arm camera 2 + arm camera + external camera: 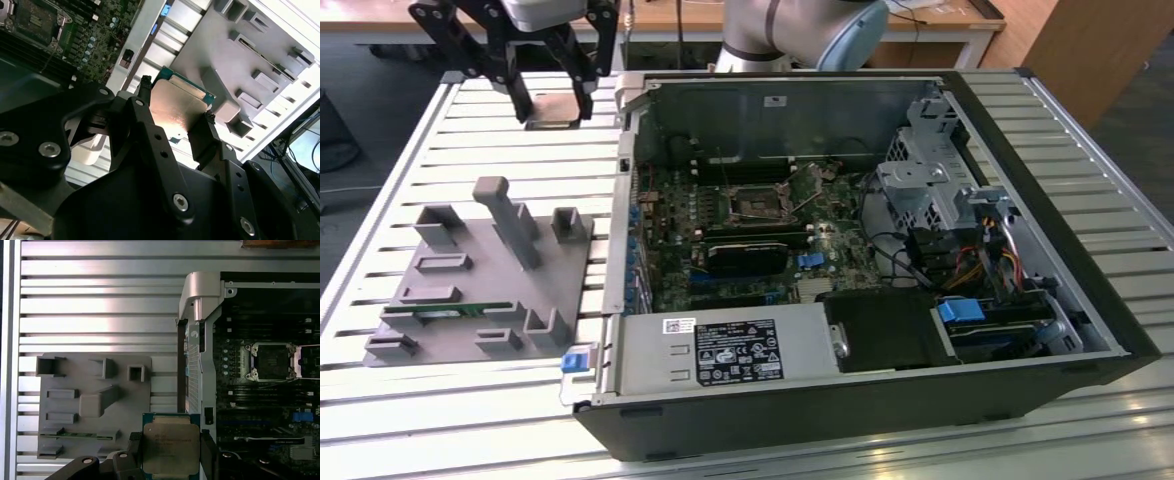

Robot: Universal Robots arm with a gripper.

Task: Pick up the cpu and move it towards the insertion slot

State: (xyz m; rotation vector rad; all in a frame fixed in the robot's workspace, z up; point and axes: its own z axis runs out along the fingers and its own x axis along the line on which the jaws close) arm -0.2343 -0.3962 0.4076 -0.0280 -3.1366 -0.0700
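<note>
**Silvery chip held in the air, socket off to one side**

Silvery metal faces the camera in both wrist views: the cpu (168, 447) sits pinched between the two black fingers (145, 125) of the gripper (555, 95), its flat lid towards the first wrist camera and its green-edged board just showing around the rim. It is nearly square, so no long axis can be picked out; its faces lie roughly level with the table, and its sides run about parallel to the case wall in the first wrist view. The claw is closed on two opposite edges of the chip.

In the exterior view the chip hangs above the slatted table (480, 150), beyond the grey holder (480, 270) and just outside the open computer case (1014, 240). The insertion slot (758, 200) lies well apart from it, towards the exterior view's right, inside the case on the motherboard (720, 230).

Doing this step well seems to call for keeping the chip flat and square to the socket frame, travelling high enough to pass over the case wall (197, 340), and holding the pinch steady, since an edge grip on a thin plate could let it twist.
</note>
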